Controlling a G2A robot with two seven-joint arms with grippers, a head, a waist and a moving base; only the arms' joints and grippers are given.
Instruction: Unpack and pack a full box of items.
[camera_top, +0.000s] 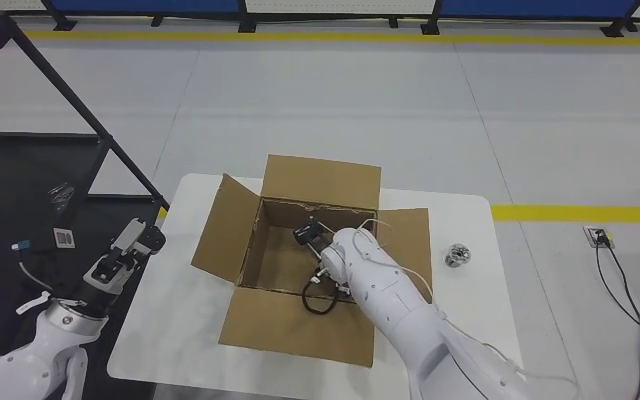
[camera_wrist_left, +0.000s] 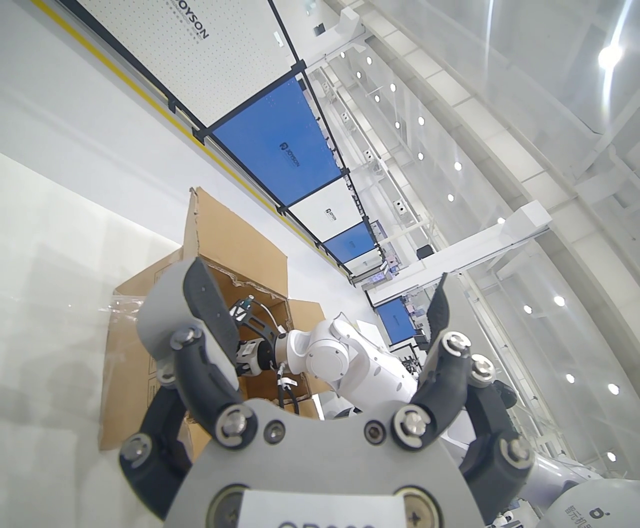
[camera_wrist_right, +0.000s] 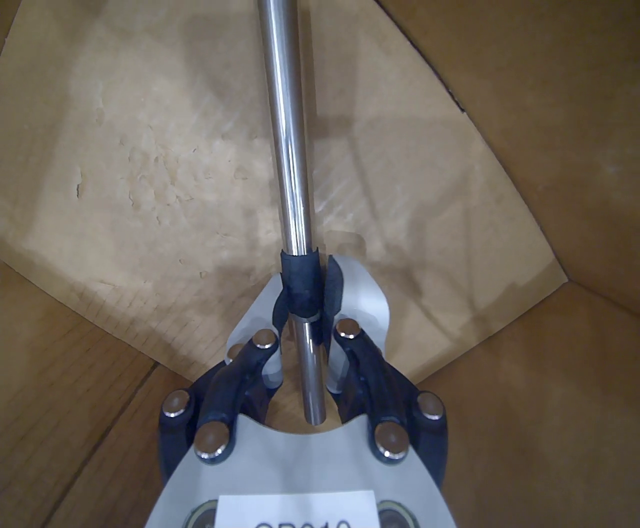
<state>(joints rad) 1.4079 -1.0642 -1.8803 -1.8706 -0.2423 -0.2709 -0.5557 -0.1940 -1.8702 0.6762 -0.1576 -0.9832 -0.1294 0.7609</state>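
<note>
An open cardboard box (camera_top: 300, 335) stands mid-table with its flaps spread out. My right arm is down inside it, and my right gripper (camera_wrist_right: 306, 287) is closing on a shiny metal rod (camera_wrist_right: 287, 125), which points away over the bare box floor (camera_wrist_right: 150, 175). From the top view that gripper (camera_top: 310, 237) is near the box's middle. My left gripper (camera_wrist_left: 320, 300) is open with nothing in it, off the table's left edge (camera_top: 135, 240) and tilted upward. Past its fingers stand the box (camera_wrist_left: 235, 250) and the right arm (camera_wrist_left: 345, 355).
A small shiny crumpled object (camera_top: 458, 256) lies on the white table (camera_top: 180, 340) to the right of the box. A black frame and dark floor mat (camera_top: 60, 190) sit left of the table. The box walls close in around the right gripper.
</note>
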